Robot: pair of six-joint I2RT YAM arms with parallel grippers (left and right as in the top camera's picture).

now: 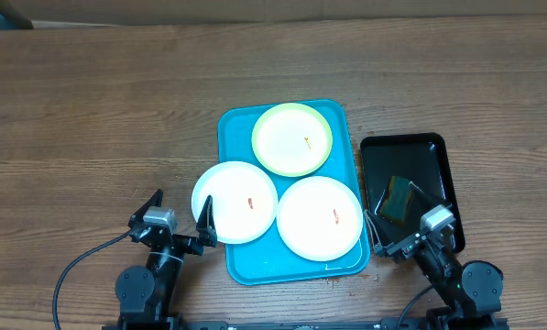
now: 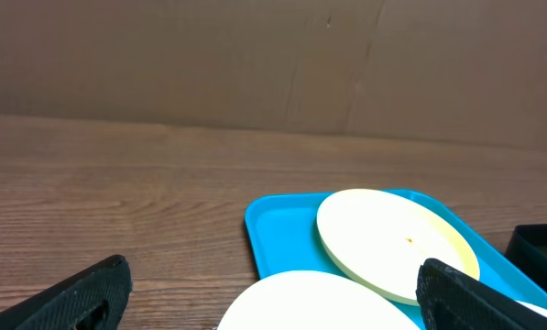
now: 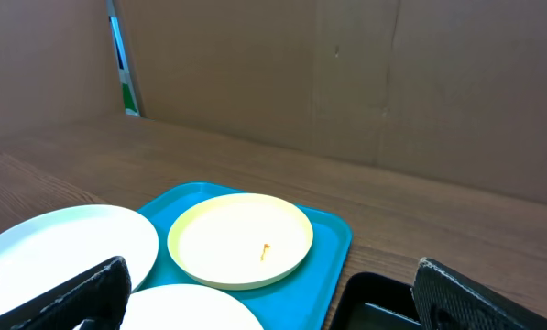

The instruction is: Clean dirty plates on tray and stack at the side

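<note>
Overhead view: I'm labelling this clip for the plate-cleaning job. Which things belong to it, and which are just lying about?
Job: bright blue rectangular plastic tray; pale yellow-green rimmed round plate; left white round plate; right white round plate, all three smeared orange-red; probably the yellowish pad, as a wiper.
Lying about: small black rectangular tray holding that pad; black cable.

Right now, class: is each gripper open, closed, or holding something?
Left gripper: open, jaws wide apart, holding nothing.
Right gripper: open, jaws wide apart, holding nothing.
</note>
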